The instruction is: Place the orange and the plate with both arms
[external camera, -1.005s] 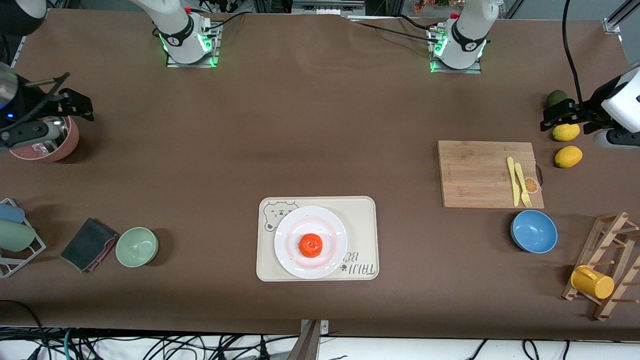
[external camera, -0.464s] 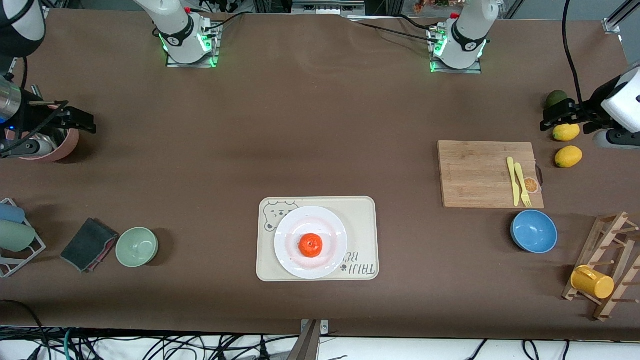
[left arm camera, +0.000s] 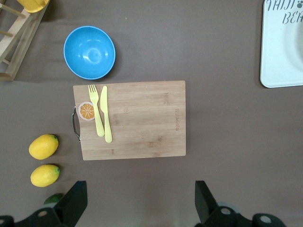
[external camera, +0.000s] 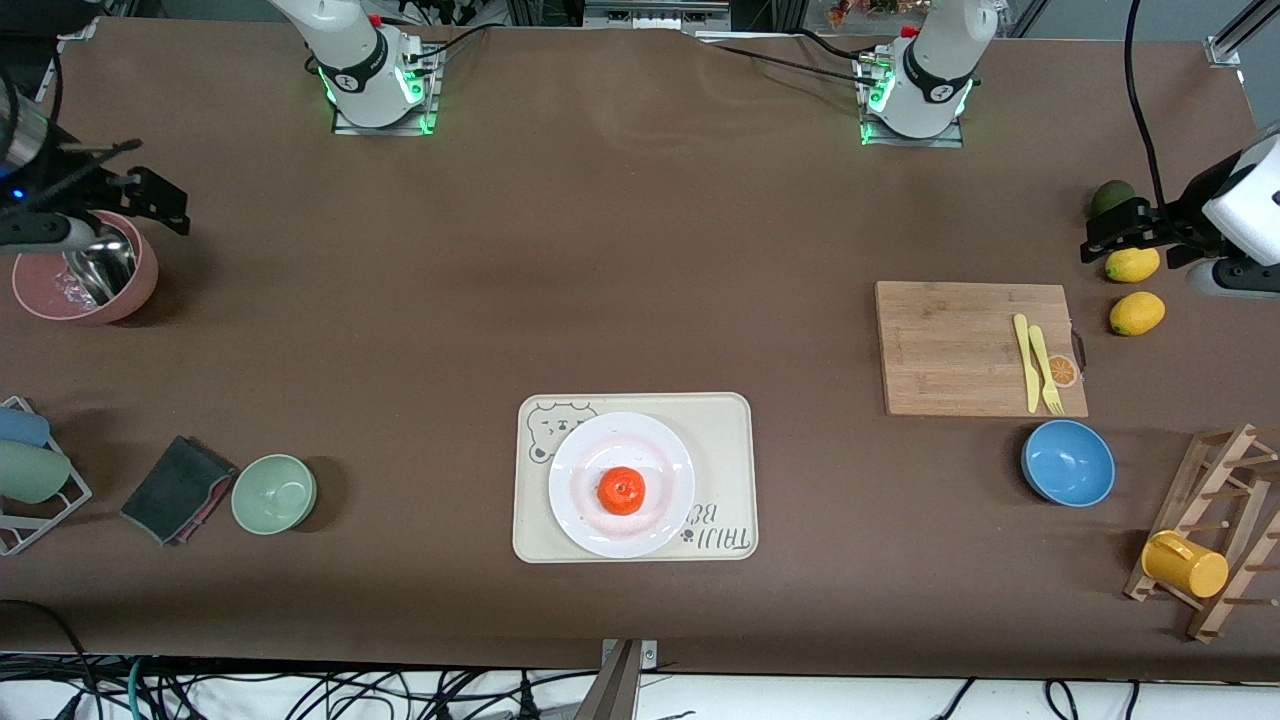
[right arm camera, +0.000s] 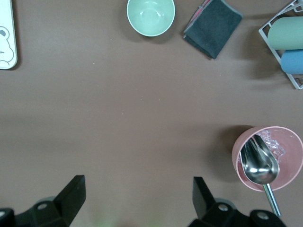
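The orange sits in the middle of the white plate. The plate rests on the cream tray with a bear drawing, near the table's front edge at its middle. My right gripper is open and empty, up beside the pink bowl at the right arm's end of the table. My left gripper is open and empty, over the lemons at the left arm's end. Both are well away from the plate. The right wrist view shows the right gripper open, and the left wrist view shows the left gripper open.
A wooden cutting board holds a yellow knife and fork. A blue bowl, two lemons, a green fruit and a wooden rack with a yellow mug lie around it. A green bowl, a dark cloth and a wire rack lie at the right arm's end.
My right gripper has drifted off the pink bowl toward the robots' bases, uncovering the bowl and its metal scoop. The left arm, orange and plate have not moved.
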Tool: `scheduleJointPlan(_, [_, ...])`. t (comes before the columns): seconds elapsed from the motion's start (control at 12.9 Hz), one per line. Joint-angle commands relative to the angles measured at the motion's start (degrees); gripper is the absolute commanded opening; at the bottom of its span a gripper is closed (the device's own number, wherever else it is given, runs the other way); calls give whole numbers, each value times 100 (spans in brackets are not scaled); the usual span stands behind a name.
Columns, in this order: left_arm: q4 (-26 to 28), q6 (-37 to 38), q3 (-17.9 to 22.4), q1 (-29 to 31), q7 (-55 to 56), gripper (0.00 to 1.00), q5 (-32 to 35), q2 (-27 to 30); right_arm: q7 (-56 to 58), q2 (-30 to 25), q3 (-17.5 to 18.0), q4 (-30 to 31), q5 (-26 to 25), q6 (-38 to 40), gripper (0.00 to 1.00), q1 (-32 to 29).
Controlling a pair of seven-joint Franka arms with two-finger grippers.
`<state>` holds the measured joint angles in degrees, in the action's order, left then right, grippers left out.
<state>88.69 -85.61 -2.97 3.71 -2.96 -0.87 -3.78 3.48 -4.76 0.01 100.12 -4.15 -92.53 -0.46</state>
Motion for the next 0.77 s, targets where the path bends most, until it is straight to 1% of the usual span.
scheduleJointPlan(0.0, [-115, 27, 34, -20, -108, 100, -124, -43, -93, 247, -457, -309, 350, 174, 100, 212])
scheduleJointPlan(0.08, [-115, 27, 34, -20, -108, 100, -124, -43, -85, 273, -554, -318, 527, 148, 100, 213])
scheduleJointPlan(0.7, [-115, 27, 34, -20, -117, 100, -124, -43, -14, 353, -528, -362, 441, 200, 100, 230])
